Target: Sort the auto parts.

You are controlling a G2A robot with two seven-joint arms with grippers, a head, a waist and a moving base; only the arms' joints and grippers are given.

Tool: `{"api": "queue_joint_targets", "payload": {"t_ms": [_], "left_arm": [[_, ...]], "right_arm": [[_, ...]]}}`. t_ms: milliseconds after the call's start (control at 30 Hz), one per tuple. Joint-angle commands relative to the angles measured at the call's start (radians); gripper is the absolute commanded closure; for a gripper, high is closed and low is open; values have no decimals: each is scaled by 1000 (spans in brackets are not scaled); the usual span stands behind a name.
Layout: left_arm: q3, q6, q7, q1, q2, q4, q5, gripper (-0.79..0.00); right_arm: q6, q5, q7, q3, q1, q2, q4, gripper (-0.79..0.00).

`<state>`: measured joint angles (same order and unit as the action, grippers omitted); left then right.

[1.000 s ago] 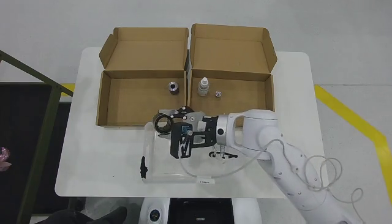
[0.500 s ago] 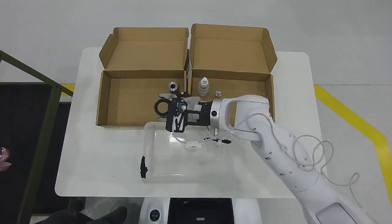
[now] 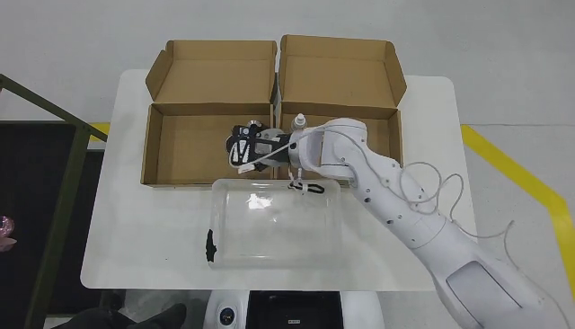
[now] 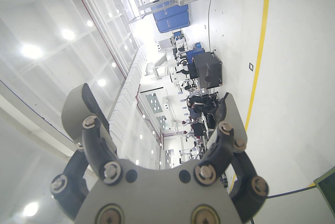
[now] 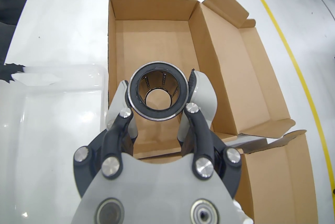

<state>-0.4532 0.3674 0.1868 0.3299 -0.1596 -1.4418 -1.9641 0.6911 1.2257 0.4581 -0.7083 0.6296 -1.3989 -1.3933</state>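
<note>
The left box, at eleven o'clock on the table, and the right box, at one o'clock, are both plain tan-brown cardboard. The table is glossy white. The tray at six o'clock is clear, colourless plastic with a black tab at its nine o'clock edge. The bearing has a black end ring edged in silver and a shiny metal bore. The right gripper has pale grey-white fingers, black links and silver screws. The left gripper is grey with black ribbed pads. A yellow stripe crosses the pale grey floor at three o'clock.
</note>
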Motion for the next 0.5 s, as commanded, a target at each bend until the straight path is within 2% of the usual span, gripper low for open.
{"api": "queue_joint_targets", "payload": {"t_ms": [0,467], "left_arm": [[0,0,0,0,0,0,0,-785],[0,0,0,0,0,0,0,-785]], "right_arm": [[-10,-3,13,16,-22,-10,36,0],[-28,-23,22,104,-91,-70,204,0]]}}
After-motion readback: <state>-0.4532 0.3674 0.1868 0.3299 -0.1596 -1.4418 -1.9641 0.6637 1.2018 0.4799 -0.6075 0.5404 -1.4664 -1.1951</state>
